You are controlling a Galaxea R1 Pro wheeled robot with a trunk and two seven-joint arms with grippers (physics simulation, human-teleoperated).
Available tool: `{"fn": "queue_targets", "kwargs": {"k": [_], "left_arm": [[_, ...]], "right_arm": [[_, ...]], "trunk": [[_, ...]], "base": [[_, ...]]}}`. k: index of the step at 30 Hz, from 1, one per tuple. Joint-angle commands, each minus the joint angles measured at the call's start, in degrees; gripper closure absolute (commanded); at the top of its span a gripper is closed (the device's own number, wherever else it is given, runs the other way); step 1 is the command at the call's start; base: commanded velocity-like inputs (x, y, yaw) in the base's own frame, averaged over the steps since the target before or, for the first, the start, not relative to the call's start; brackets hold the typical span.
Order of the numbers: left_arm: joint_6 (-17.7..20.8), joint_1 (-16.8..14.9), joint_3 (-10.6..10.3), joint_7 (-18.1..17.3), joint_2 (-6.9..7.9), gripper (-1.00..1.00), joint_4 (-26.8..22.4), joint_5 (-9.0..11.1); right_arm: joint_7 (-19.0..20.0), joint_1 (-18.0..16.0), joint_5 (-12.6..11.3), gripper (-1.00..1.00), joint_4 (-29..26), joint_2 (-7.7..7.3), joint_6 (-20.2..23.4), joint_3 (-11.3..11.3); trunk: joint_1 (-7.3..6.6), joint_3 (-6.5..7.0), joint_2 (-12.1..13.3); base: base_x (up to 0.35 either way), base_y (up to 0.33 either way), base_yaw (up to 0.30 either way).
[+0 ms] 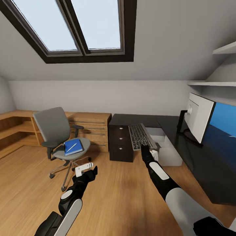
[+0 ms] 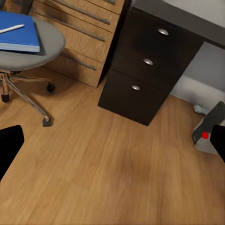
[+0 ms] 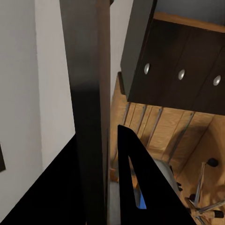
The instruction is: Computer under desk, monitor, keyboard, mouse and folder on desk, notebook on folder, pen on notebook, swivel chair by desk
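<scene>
Keyboard (image 1: pixel 141 136) hangs tilted above the floor beside the black desk (image 1: pixel 209 164), gripped at its near edge by the right gripper (image 1: pixel 144 147) on an outstretched arm. Left gripper (image 1: pixel 86 167) hovers low over the wood floor (image 1: pixel 118 196), jaws wide and empty. Folder (image 1: pixel 73 147) and pen (image 1: pixel 72 147) lie on the swivel chair (image 1: pixel 59 137); the monitor (image 1: pixel 198 117) stands on the desk.

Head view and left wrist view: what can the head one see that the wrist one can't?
Head view alone: the monitor on the desk, the keyboard held at its near edge by the right gripper, and the skylights. Left wrist view alone: a red light low on the computer. Both: the blue folder on the swivel chair, and the black drawers.
</scene>
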Motion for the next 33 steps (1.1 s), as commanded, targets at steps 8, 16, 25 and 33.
{"fn": "queue_targets", "kwargs": {"k": [8,16,25,33], "left_arm": [[0.1,-0.1,-1.5,0.6,0.08,-1.00,0.0,0.4],[-0.1,0.0,-1.7,0.6,0.08,-1.00,1.8,0.2],[-0.1,-0.1,-1.7,0.5,0.08,-1.00,1.9,0.2],[-0.1,-0.1,-1.7,0.6,0.08,-1.00,1.9,0.1]], "right_arm": [[0.5,-0.1,-0.6,1.00,0.1,-0.23,-0.5,0.3],[0.5,-0.1,-0.6,1.00,0.1,-0.38,-0.5,0.2],[0.5,-0.1,-0.7,1.00,-0.1,-0.57,-0.3,0.3],[0.5,-0.1,-0.8,1.00,0.1,-0.74,-0.2,0.2]], "trunk": [[-1.73,1.38,3.2],[-2.83,2.27,5.2],[-3.27,2.62,6.0],[-5.03,4.05,9.2]], "base": [[0.327,0.028,-0.066],[0.251,0.002,-0.239],[0.008,0.000,-0.054],[0.000,0.000,0.000]]}}
